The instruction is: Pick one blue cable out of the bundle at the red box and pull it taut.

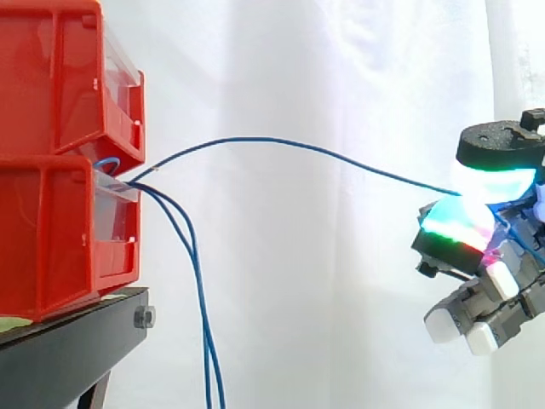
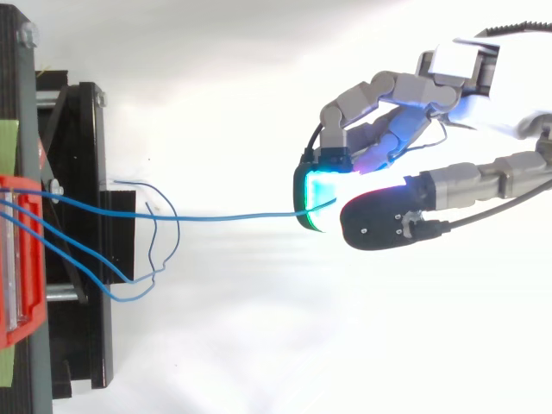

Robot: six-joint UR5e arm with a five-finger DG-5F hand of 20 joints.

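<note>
Curtain [image 1: 298, 298], blue cable [image 2: 241, 216] in robot hand [image 2: 384, 93]

Glossy red plastic bins [image 1: 60, 162]; matt black stand [image 1: 68, 349]

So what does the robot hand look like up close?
The robot hand has chunky grey fingers made of blocky links. Its fingertips are thick pads: some glow cyan, green and pinkish red, others are plain white. Black shells back the glowing ones.
</note>
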